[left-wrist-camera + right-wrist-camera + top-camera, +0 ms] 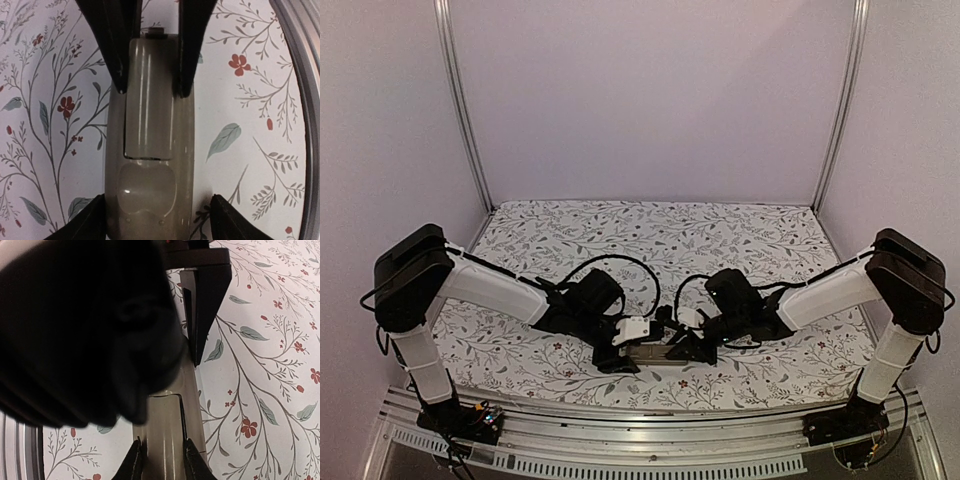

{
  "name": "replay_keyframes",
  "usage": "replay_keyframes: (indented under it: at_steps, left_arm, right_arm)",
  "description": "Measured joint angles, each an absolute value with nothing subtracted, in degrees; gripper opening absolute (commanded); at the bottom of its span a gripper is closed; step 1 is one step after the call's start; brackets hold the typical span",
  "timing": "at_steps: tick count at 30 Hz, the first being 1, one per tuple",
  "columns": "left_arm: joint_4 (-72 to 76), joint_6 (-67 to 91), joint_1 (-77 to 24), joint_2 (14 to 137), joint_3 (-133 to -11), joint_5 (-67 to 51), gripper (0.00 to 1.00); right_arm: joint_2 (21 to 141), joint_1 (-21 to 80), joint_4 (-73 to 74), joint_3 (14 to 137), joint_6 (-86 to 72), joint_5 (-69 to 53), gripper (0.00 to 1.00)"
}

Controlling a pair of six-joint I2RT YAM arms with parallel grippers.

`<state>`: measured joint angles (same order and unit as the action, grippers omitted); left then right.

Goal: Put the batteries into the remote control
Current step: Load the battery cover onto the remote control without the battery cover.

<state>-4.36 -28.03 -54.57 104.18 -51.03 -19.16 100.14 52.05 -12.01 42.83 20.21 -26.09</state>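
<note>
Remote control [150, 150], back up, lies between our left gripper's [157, 200] spread fingers, untouched. Ahead, our right gripper [162, 442] pinches its battery cover, likely steadying it. Batteries unseen; cover [150, 100] appears seated.

Legible text, labels, brands, numbers, signs: none.
- Remote control [150, 150], grey-beige back, 6 o'clock in the top view: plain, with no marking that can be read.
- Tablecloth [260, 100]: printed leaves and red flowers only.
- Left arm base [470, 418], 7 o'clock in the top view: small coloured specks, too small to read.
</note>
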Motion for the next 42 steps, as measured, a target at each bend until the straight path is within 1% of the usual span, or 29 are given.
replay_keyframes:
  at_steps: [3, 9, 13, 16, 21, 31, 42]
  left_arm:
    - [-4.2, -28.1, -54.6, 104.3, -51.0, -19.3, 0.7]
    - [-2.0, -28.3, -54.6, 103.9, -49.8, -19.9, 0.73]
    - [1.9, -29.3, -54.6, 100.1, -44.8, -20.1, 0.74]
    - [2.9, -29.9, -54.6, 97.8, -43.7, -20.7, 0.74]
    - [4.8, -30.4, -54.6, 96.8, -44.1, -21.9, 0.74]
    - [5.4, -31.8, -54.9, 101.1, -47.3, -23.3, 0.7]
    - [5.7, -32.4, -55.3, 101.6, -46.6, -19.9, 0.69]
  right_arm:
    - [100.3, 52.1, -11.7, 43.1, 20.4, -26.1, 0.05]
    - [100.7, 52.1, -11.7, 43.7, 20.4, -26.3, 0.05]
    - [101.5, 52.1, -12.3, 43.7, 20.4, -26.1, 0.05]
    - [101.6, 52.1, -12.7, 43.7, 20.5, -26.1, 0.05]
    - [101.8, 52.1, -13.1, 43.7, 20.9, -26.2, 0.05]
    - [101.9, 51.4, -13.1, 43.7, 23.9, -28.3, 0.05]
    - [104.0, 49.8, -11.3, 46.0, 25.9, -33.2, 0.05]
